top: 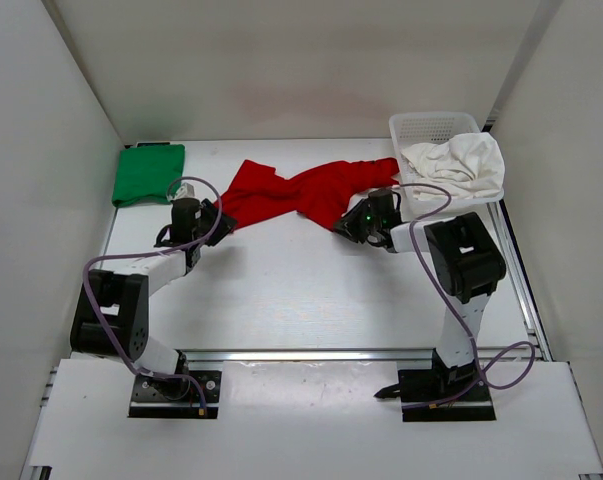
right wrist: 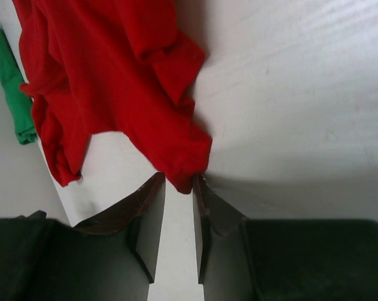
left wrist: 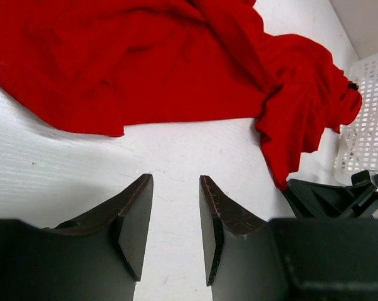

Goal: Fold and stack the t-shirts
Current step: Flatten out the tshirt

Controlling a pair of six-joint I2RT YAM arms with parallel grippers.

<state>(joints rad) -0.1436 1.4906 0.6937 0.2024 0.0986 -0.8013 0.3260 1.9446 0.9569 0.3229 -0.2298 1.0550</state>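
Observation:
The red t-shirt lies crumpled across the back middle of the table. It also shows in the left wrist view and the right wrist view. The green t-shirt lies folded at the back left, and its edge shows in the right wrist view. The white t-shirt sits bunched in the basket. My left gripper is open and empty, just short of the red shirt's left end. My right gripper is narrowly open, with a corner of the red shirt between its fingertips.
A white mesh basket stands at the back right, right behind the right gripper; its wall shows in the left wrist view. White walls enclose the table on the left, back and right. The left gripper is near the green shirt.

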